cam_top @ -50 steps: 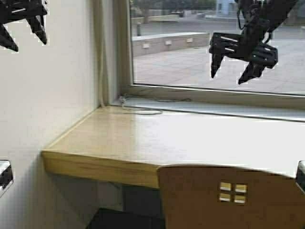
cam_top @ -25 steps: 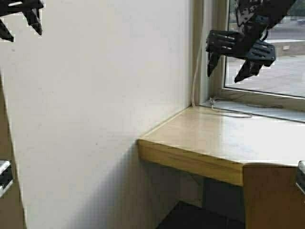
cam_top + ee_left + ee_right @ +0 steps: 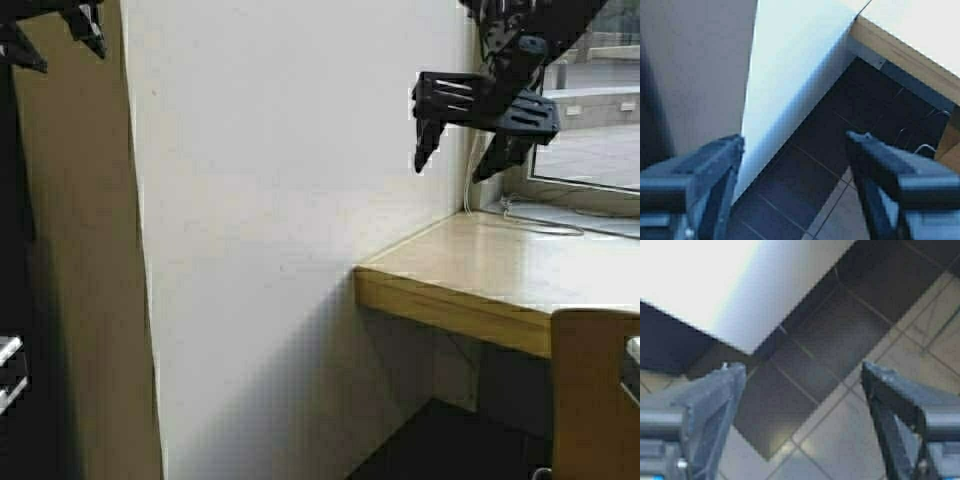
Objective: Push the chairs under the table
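Observation:
The table (image 3: pixel 480 270), pale wood with a light front edge, ends against the wall at the right of the high view. One tan chair (image 3: pixel 595 400) shows only the edge of its backrest at the lower right, in front of the table. My right gripper (image 3: pixel 450 170) hangs open high above the floor, short of the table, holding nothing. My left gripper (image 3: pixel 65 55) is raised at the top left, open and empty. In the left wrist view the left gripper (image 3: pixel 795 140) spreads over dark floor, with the table edge (image 3: pixel 905 55) and a sliver of the chair (image 3: pixel 950 145) beyond. The right gripper (image 3: pixel 802 370) is open above floor tiles.
A white wall (image 3: pixel 280 200) fills the middle of the high view, with a tan panel (image 3: pixel 80 300) at its left corner. A window (image 3: pixel 590 130) and a white cable (image 3: pixel 540 225) lie behind the table. Dark floor (image 3: pixel 430 440) shows below.
The robot has turned left: table, window and chair have slid to the right edge of the high view and the wall now fills it. Both grippers stay raised and open.

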Controlling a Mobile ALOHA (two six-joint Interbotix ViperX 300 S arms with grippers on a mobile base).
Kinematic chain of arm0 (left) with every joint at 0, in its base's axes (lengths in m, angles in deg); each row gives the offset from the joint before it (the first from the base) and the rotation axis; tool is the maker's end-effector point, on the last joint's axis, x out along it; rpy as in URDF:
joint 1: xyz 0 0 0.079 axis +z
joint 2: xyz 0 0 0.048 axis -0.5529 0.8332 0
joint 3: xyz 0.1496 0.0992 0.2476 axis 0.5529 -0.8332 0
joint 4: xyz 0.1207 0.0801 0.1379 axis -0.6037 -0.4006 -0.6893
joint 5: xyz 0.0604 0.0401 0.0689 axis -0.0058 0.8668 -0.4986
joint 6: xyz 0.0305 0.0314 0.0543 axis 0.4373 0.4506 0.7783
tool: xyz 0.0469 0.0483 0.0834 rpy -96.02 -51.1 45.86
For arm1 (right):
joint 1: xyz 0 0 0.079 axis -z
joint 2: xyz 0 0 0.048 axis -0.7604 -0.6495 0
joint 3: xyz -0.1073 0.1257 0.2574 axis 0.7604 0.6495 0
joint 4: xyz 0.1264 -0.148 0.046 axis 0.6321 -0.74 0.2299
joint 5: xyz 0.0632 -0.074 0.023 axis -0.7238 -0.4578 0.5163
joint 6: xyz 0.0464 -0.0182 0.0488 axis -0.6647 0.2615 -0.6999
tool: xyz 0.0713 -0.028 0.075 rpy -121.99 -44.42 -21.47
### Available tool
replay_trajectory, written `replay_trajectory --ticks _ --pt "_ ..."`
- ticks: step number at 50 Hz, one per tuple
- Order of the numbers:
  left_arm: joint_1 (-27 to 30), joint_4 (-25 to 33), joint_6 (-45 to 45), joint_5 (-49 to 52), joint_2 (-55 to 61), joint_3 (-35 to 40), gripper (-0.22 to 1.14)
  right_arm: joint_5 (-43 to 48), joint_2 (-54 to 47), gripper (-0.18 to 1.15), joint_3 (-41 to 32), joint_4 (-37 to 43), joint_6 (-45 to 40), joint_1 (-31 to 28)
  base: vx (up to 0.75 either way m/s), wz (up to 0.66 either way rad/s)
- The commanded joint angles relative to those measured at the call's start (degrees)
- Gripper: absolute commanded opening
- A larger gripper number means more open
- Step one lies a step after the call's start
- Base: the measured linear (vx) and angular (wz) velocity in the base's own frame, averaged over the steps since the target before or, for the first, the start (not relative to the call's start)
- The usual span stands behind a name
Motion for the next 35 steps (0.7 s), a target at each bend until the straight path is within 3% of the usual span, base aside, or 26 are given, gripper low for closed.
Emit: replay_trajectory --ticks 1,19,35 --pt "-0.1 -0.2 0.0 -0.9 0.8 1.0 0.93 -0.4 2.1 1.0 -2.1 -0.4 -0.1 0.2 -0.4 0.09" --pt "-0.1 -0.2 -0.3 -0.8 0.6 1.2 0.93 -2.5 15.3 1.0 -1.9 -2.8 0.1 0.2 -0.37 0.1" --pt "-0.1 -0.2 -0.2 -3.8 4.0 0.9 0.93 -2.4 16.3 1.0 -3.1 -3.9 0.0 0.2 -0.33 0.04"
